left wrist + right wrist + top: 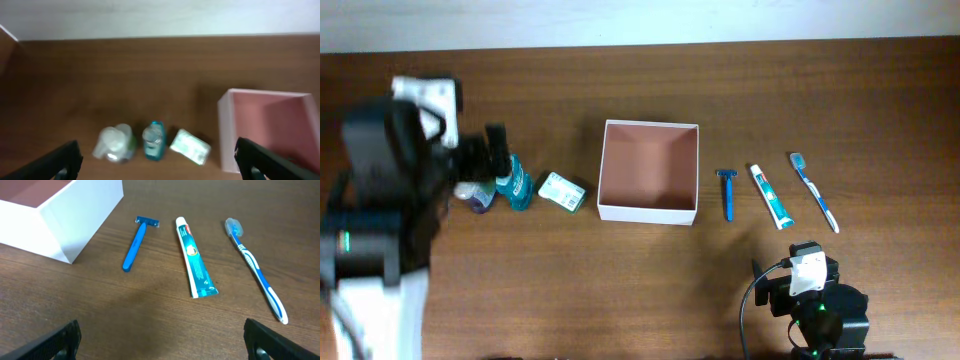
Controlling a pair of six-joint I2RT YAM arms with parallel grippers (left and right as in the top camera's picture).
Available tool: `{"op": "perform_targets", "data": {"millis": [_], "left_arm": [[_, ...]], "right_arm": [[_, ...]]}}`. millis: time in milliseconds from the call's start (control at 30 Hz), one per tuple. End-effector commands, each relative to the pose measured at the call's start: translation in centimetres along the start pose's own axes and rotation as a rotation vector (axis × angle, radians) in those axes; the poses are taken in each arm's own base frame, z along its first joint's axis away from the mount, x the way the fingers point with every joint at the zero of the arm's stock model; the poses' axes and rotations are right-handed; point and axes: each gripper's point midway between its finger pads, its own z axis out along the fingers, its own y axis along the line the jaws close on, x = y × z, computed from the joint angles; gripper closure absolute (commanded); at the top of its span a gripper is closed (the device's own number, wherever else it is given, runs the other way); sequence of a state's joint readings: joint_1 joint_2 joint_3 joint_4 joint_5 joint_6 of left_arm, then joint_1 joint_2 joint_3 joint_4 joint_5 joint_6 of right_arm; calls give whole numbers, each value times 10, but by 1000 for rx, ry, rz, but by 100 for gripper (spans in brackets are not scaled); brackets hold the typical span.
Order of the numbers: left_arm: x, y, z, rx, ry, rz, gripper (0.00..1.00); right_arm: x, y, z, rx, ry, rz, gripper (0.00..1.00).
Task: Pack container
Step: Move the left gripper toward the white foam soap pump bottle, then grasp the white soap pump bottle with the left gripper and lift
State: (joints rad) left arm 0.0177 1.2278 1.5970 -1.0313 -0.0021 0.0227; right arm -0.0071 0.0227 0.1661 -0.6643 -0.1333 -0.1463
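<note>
The container [648,211], a square white box with a pinkish-brown inside, sits mid-table and holds nothing; it also shows in the left wrist view [227,130] and the right wrist view [75,215]. Left of it lie a green-white soap packet [561,191], a teal bottle [514,185] and a clear purple-based bottle [475,196]. Right of it lie a blue razor [727,192], a toothpaste tube [771,196] and a toothbrush [814,192]. My left gripper [160,167] is open, hovering above the bottles. My right gripper [162,345] is open, near the front edge, short of the razor.
The wooden table [650,290] ends at a pale wall along the back [640,20]. The left arm's body [380,200] covers the table's left side. The right arm's base [815,300] sits at the front right.
</note>
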Motion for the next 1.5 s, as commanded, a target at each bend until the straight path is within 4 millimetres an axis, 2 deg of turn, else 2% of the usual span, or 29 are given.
{"op": "perform_targets", "data": {"millis": [0,133,333,433,900,1000,1100,1200,1367,1467], "left_arm": [[3,31,32,-88,114,53,0],[32,66,62,-151,257,-99,1],[67,94,95,-178,417,-125,3],[82,97,117,-151,490,-71,3],[139,105,176,-108,719,25,7],[147,105,187,-101,744,26,11],[155,107,194,-107,770,29,21],[161,110,197,-120,790,35,44],[160,110,196,-123,790,25,74],[157,111,192,-138,781,-7,80]], "right_arm": [[1,0,1,1,0,1,1],[1,0,1,1,0,1,1],[1,0,1,1,0,1,1],[1,0,1,1,0,1,1],[1,0,1,1,0,1,1],[1,0,1,1,0,1,1],[1,0,1,1,0,1,1],[1,0,1,1,0,1,1],[1,0,1,1,0,1,1],[1,0,1,1,0,1,1]]}}
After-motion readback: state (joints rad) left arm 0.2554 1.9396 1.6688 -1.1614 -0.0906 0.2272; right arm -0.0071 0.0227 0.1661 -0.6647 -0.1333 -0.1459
